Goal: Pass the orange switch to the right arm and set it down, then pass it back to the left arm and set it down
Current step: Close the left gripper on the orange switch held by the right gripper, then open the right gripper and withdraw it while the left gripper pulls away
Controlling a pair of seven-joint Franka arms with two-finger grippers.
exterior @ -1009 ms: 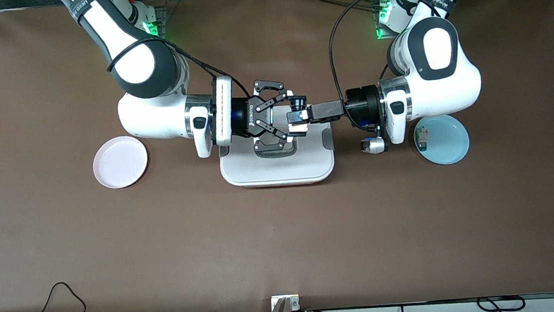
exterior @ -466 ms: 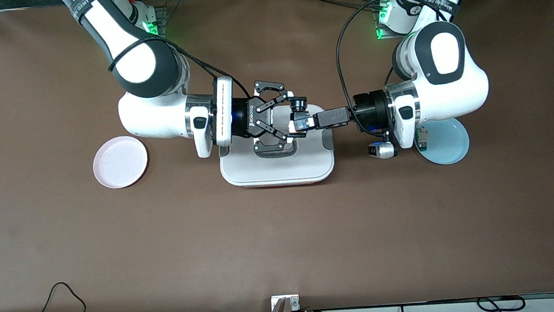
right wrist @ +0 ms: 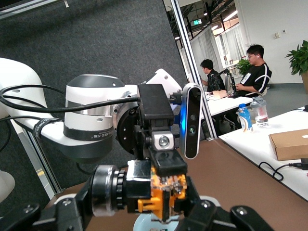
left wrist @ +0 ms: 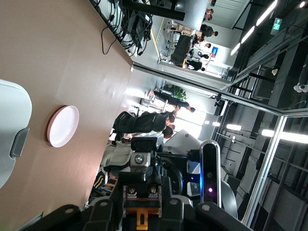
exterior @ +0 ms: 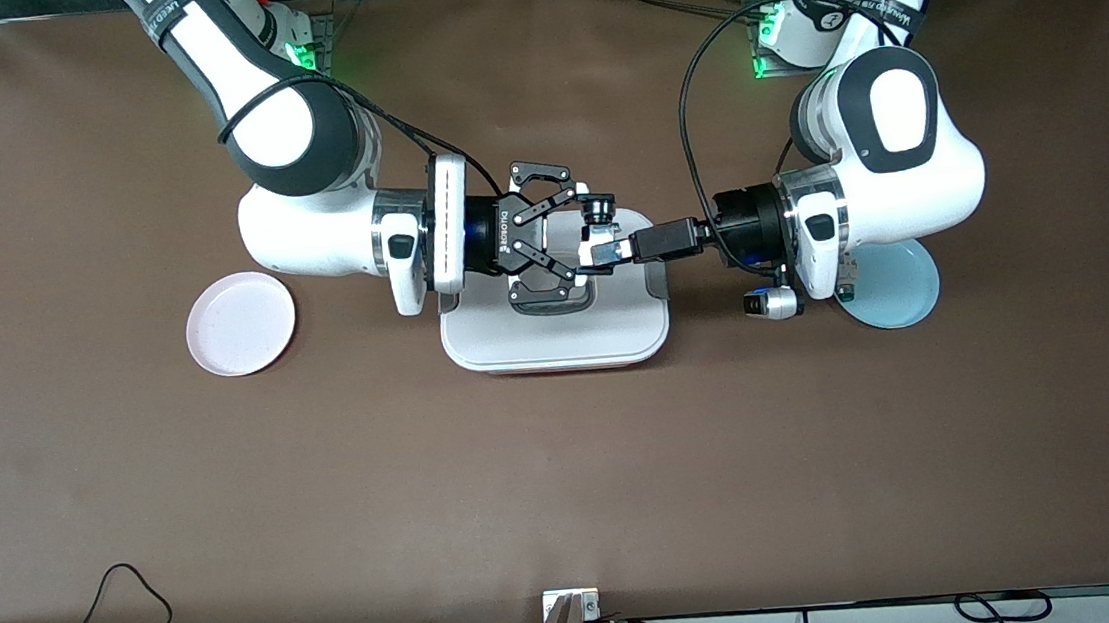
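Front view: above the box (exterior: 557,336) at table centre, right gripper (exterior: 580,234) clamps the orange switch (exterior: 594,216); left gripper (exterior: 605,252) meets it fingertip to fingertip, jaws closed on the switch too.

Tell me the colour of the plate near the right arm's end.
Pink plate, clearest in the front view.

We see box (exterior: 556,323) at table middle, directly under both grippers meeting above its lid. Pink plate (exterior: 240,323) beside box toward right arm's end; blue plate (exterior: 891,284) toward left arm's end, partly under left wrist. Table (exterior: 568,471) nearer camera than box: open passage.
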